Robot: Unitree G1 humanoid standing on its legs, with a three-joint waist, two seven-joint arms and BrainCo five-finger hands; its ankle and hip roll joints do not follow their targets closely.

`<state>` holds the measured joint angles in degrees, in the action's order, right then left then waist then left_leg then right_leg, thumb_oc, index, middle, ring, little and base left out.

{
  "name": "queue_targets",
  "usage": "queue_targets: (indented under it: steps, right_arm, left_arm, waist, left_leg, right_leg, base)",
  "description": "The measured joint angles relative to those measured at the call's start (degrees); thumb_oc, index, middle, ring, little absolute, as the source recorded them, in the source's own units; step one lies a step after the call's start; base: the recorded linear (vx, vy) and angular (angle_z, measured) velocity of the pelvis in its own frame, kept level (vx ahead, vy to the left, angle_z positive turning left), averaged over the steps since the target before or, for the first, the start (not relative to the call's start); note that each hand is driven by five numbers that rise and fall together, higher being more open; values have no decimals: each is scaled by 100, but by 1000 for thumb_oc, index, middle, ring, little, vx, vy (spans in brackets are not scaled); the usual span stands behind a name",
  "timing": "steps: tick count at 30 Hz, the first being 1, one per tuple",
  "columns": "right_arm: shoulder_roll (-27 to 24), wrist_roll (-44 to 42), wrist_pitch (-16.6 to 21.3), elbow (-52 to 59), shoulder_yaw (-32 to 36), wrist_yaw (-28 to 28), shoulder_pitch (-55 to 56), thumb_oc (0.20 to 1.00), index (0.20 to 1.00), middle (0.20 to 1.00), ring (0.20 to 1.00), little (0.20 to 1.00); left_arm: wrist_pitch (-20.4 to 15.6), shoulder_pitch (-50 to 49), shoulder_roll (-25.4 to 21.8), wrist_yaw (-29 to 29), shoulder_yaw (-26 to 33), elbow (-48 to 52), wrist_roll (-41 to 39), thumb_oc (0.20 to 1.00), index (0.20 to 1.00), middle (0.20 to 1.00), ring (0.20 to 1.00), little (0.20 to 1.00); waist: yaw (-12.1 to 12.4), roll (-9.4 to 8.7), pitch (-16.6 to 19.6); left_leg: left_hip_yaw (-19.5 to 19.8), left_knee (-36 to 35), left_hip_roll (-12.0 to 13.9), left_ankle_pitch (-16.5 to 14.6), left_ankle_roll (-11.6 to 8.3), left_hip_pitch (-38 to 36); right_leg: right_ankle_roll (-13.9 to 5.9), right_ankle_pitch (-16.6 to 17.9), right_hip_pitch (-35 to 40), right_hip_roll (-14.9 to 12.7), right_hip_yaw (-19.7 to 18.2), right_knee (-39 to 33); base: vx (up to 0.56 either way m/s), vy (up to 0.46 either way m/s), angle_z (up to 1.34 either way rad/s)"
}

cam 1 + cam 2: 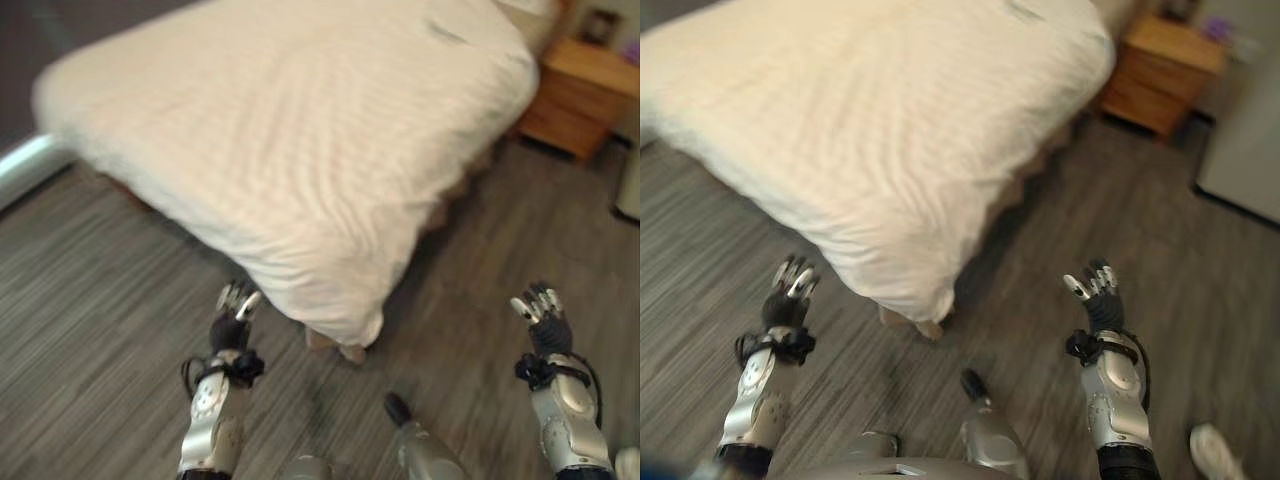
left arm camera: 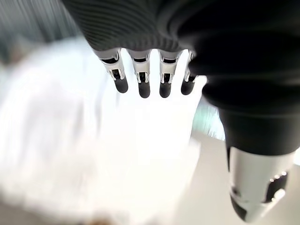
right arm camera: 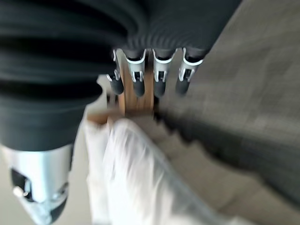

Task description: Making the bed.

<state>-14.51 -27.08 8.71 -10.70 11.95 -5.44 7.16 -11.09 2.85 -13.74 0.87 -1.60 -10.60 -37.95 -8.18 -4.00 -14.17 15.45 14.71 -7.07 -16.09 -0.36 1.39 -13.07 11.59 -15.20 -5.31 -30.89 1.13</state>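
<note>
A bed with a white cover (image 1: pixel 290 130) fills the upper part of the eye views, one corner (image 1: pixel 345 320) hanging toward me just above the floor. My left hand (image 1: pixel 234 318) is raised just left of that corner, fingers relaxed, holding nothing. My right hand (image 1: pixel 542 312) is up over the bare floor well to the right of the corner, also open and holding nothing. The left wrist view looks past straight fingers (image 2: pixel 143 82) at the white cover (image 2: pixel 84 154). Past my right hand's fingers (image 3: pixel 161 77) I see the cover's edge (image 3: pixel 136 178) and the bed's fabric skirt.
A wooden nightstand (image 1: pixel 578 92) stands at the bed's far right side. Grey wood-plank floor (image 1: pixel 90 300) runs round the bed. A pale wall (image 1: pixel 1245 150) stands at the right edge. A pale baseboard (image 1: pixel 25 165) shows far left.
</note>
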Motion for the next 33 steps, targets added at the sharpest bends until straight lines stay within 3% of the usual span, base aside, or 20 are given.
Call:
queue_targets:
  steps: [1, 2, 3, 4, 6, 7, 8, 11, 12, 13, 14, 15, 18, 21, 24, 25, 28, 33]
  right_arm:
    - [114, -16, 86, -90, -66, -58, 6, 1000, 1000, 1000, 1000, 1000]
    - [113, -17, 112, -253, -162, -56, -76, 1000, 1000, 1000, 1000, 1000]
    - [88, -37, -8, -311, -210, -121, -50, 1000, 1000, 1000, 1000, 1000]
    - [-15, -35, -71, -313, -238, -121, 27, 1000, 1000, 1000, 1000, 1000]
    - [-24, -1, -128, -245, -293, -21, 308, 1000, 1000, 1000, 1000, 1000]
    - [-30, 33, -184, -196, -346, 22, 407, 1000, 1000, 1000, 1000, 1000]
    - [1, 133, -220, -59, -431, 88, 442, 1000, 1000, 1000, 1000, 1000]
    - [-2, 236, -218, 40, -503, 87, 317, 1000, 1000, 1000, 1000, 1000]
    - [70, 236, -210, 95, -563, 72, 149, 1000, 1000, 1000, 1000, 1000]
    - [118, 236, -199, 103, -578, 76, 57, 1000, 1000, 1000, 1000, 1000]
    - [104, 234, -214, 44, -582, 63, -133, 1000, 1000, 1000, 1000, 1000]
    - [94, 237, -192, 151, -580, 62, -103, 1000, 1000, 1000, 1000, 1000]
    - [-12, 382, -192, 287, -525, 30, 158, 1000, 1000, 1000, 1000, 1000]
    - [-103, 981, -175, 382, -279, -236, 410, 1000, 1000, 1000, 1000, 1000]
    - [-27, 1136, -162, 377, -127, -465, 462, 1000, 1000, 1000, 1000, 1000]
    - [10, 1138, -163, 375, -179, -546, 375, 1000, 1000, 1000, 1000, 1000]
    - [-120, 554, -374, 370, -193, 88, 696, 1000, 1000, 1000, 1000, 1000]
    - [-135, 421, -488, 426, -346, 352, 861, 1000, 1000, 1000, 1000, 1000]
  left_arm:
    - [-21, 65, -60, 2, -44, -108, -2, 1000, 1000, 1000, 1000, 1000]
    - [-13, -1, -119, -19, -8, -171, 71, 1000, 1000, 1000, 1000, 1000]
    - [26, 27, -89, -36, -7, -344, 108, 1000, 1000, 1000, 1000, 1000]
    - [100, -208, 64, -7, -13, -396, 108, 1000, 1000, 1000, 1000, 1000]
    - [161, -526, 140, -45, -7, -327, 98, 1000, 1000, 1000, 1000, 1000]
    - [176, -658, 144, -55, 85, -234, 101, 1000, 1000, 1000, 1000, 1000]
    - [174, -849, 129, -56, 284, -36, 102, 1000, 1000, 1000, 1000, 1000]
    - [181, -881, 19, -36, 422, 95, 110, 1000, 1000, 1000, 1000, 1000]
    - [183, -918, -47, 51, 539, 173, 107, 1000, 1000, 1000, 1000, 1000]
    - [173, -947, -82, 68, 573, 201, 107, 1000, 1000, 1000, 1000, 1000]
    - [222, -928, 4, 114, 566, 131, 98, 1000, 1000, 1000, 1000, 1000]
    - [242, -985, 26, 120, 514, 160, 98, 1000, 1000, 1000, 1000, 1000]
    - [249, -1056, 149, 146, 515, 152, 101, 1000, 1000, 1000, 1000, 1000]
    - [254, -1103, 147, 200, 513, 141, 271, 1000, 1000, 1000, 1000, 1000]
    - [256, -1153, 167, 274, 422, 155, 330, 1000, 1000, 1000, 1000, 1000]
    - [263, -1219, 231, 330, 403, 143, 329, 1000, 1000, 1000, 1000, 1000]
    - [617, -1323, -47, -12, 343, 256, 774, 1000, 1000, 1000, 1000, 1000]
    - [649, -1468, -154, -129, 384, 315, 947, 1000, 1000, 1000, 1000, 1000]
  waist:
    - [39, -36, -35]
    - [92, 11, -71]
    - [128, 70, -191]
    - [-7, 525, -325]
    - [59, 905, -464]
    - [117, 901, -457]
    - [314, 757, -391]
    - [429, 597, -301]
    - [717, 264, -114]
    - [836, 130, -37]
    - [828, 270, -58]
    - [830, 301, 45]
    - [808, 366, 229]
    - [674, 481, 309]
    - [606, 582, 384]
    - [533, 568, 555]
    - [525, 510, 569]
    - [523, 398, 691]
  left_leg:
    - [-337, 599, -457, 29, 533, 588]
    - [-817, 582, -196, -48, 594, 658]
    - [-1174, 502, -187, 69, 659, 664]
    - [-1366, 537, 72, 146, 705, 766]
    - [-1659, 313, 449, 396, 729, 672]
    - [-1825, 161, 548, 534, 742, 623]
    - [-2082, -82, 652, 646, 754, 578]
    - [-2142, -330, 755, 962, 684, 764]
    - [-2466, -828, 745, 1341, 402, 749]
    - [-2521, -978, 679, 1431, 298, 754]
    - [-2423, -1115, 789, 1620, 156, 743]
    - [-2319, -1315, 821, 1688, 70, 713]
    - [-2227, -1581, 912, 1772, 24, 628]
    - [-2085, -1508, 883, 1803, 68, 647]
    - [-2111, -1583, 845, 2038, 118, 463]
    - [-2114, -1841, 676, 2087, 186, 126]
    - [-2048, -1993, 643, 2092, 190, -324]
    - [-2132, -1999, 616, 2011, 161, -463]
  right_leg:
    - [229, 932, -415, -35, 419, -306]
    - [342, 342, -640, -87, 1422, -52]
    - [883, -111, -741, -176, 2278, 618]
    - [800, -716, -735, -71, 2588, 1495]
    - [565, -1388, -790, 202, 2508, 3212]
    - [518, -1662, -591, 140, 2688, 3598]
    - [563, -1907, -345, -2, 3013, 3968]
    - [517, -2290, 458, -23, 3306, 3288]
    - [589, -2441, 1149, -93, 3571, 1523]
    - [722, -2417, 1357, -85, 3497, 834]
    - [748, -2119, 1494, 116, 3468, 491]
    - [846, -1976, 1510, 235, 3376, 273]
    - [1042, -1830, 1562, 338, 3495, 102]
    - [1059, -1792, 1592, 349, 3597, 127]
    - [1017, -1820, 1719, 361, 3485, 180]
    - [889, -1894, 1943, 204, 3486, 174]
    - [864, -1891, 2374, 99, 3561, 37]
    - [850, -1909, 2489, 55, 3497, -5]
  base:
    - [-540, 450, -225]
    - [-450, 396, -231]
    - [-369, 326, -173]
    - [-350, 286, -148]
    - [-361, 264, -122]
    - [-278, 156, -133]
    - [-148, 9, -106]
    - [-164, -82, -64]
    - [-75, -88, -86]
    - [-30, -77, -95]
    - [-3, -61, -42]
    - [4, -55, -17]
    - [-25, -28, 10]
    - [-8, -1, 18]
    - [14, -4, -14]
    - [0, 0, 0]
    - [8, 86, 5]
    - [23, 90, -8]
